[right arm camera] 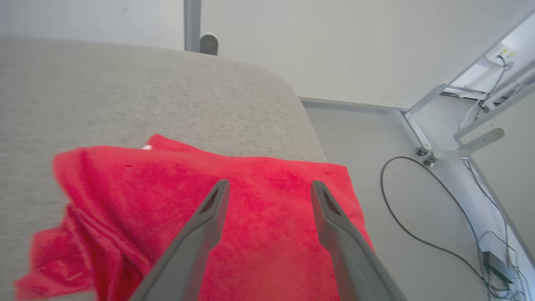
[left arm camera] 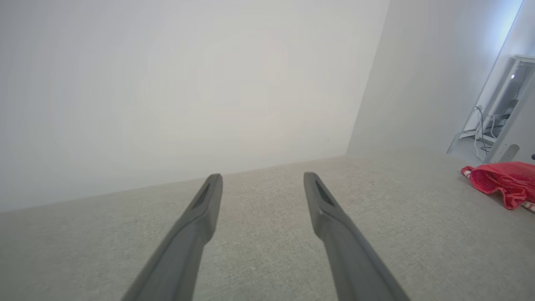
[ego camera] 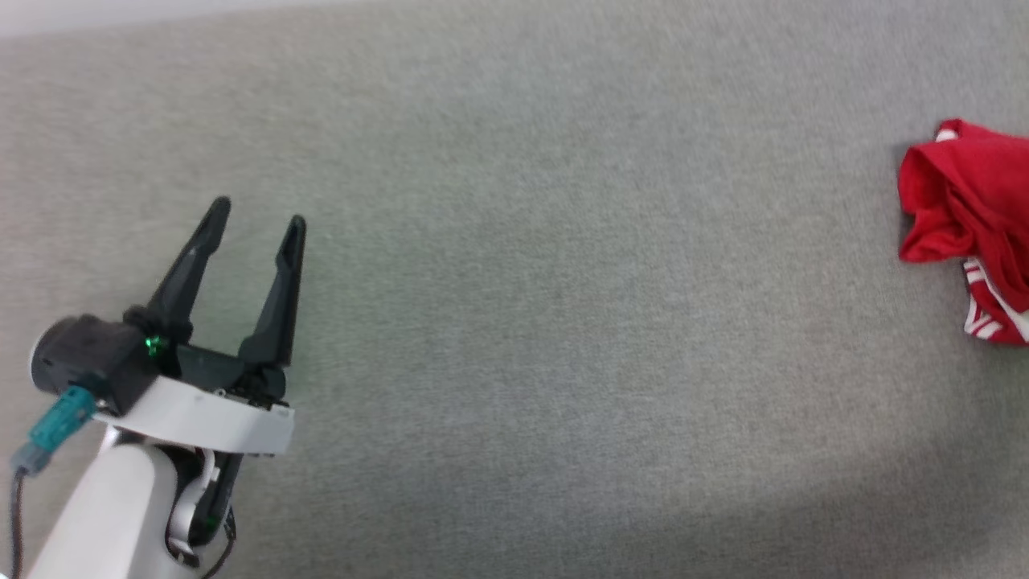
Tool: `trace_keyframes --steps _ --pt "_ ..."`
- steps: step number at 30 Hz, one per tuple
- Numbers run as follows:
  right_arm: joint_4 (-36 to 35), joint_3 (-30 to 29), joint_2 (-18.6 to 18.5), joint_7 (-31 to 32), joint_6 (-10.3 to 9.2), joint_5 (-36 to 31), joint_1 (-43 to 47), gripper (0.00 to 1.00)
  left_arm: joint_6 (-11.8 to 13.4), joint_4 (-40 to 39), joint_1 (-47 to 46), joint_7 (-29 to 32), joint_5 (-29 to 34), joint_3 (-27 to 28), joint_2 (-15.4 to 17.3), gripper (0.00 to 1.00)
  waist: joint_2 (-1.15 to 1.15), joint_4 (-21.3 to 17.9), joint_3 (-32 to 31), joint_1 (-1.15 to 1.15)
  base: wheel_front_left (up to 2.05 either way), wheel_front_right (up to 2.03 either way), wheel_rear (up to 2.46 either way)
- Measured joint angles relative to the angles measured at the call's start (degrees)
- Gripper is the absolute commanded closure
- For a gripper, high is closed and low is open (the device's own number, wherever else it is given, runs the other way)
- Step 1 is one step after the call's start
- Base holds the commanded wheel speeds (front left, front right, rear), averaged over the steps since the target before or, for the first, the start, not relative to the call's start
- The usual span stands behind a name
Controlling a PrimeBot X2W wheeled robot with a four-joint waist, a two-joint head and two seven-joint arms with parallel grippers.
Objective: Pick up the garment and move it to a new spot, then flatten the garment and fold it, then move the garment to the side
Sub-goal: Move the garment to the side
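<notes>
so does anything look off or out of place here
Yes: the garment lies crumpled in a heap at the far right of the grey surface, folds bunched and a striped hem sticking out. In the right wrist view it reaches the surface's edge by the rounded corner, perhaps overhanging it. Nothing looks spilled or damaged.

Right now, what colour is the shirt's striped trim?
Red and white; the trim on the shirt shows best in the head view.

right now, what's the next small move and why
Probably lower the right gripper onto the garment and close on a fold: its jaws stand open above the bunched red cloth, while the left gripper sits far off.
</notes>
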Motion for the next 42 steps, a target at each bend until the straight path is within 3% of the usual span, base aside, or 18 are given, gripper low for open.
trace_keyframes --steps 6,19,27,42 --pt "-4.34 2.38 2.76 -2.58 0.00 4.35 4.31 0.00 0.07 4.13 2.41 -0.08 2.00 2.04 -2.94 0.00 0.00 2.53 -4.66 0.00 0.00 0.00 0.00" --pt "-15.55 7.83 15.24 -8.72 0.00 7.89 19.57 0.00 0.32 11.96 8.94 -0.19 4.48 6.48 -7.87 0.00 0.00 7.48 -14.94 0.00 0.00 0.00 0.00" --pt "-21.30 6.13 19.53 -11.95 0.00 8.66 29.65 0.00 0.45 13.30 14.17 -0.19 6.42 8.46 -10.39 0.00 0.00 9.30 -20.41 0.00 0.00 0.00 0.00" --pt "-39.65 -1.41 20.39 -8.80 0.00 9.82 45.40 0.00 -0.12 8.84 23.81 -0.19 7.53 9.78 -12.81 0.00 0.00 10.64 -24.91 0.00 0.00 0.00 0.00"
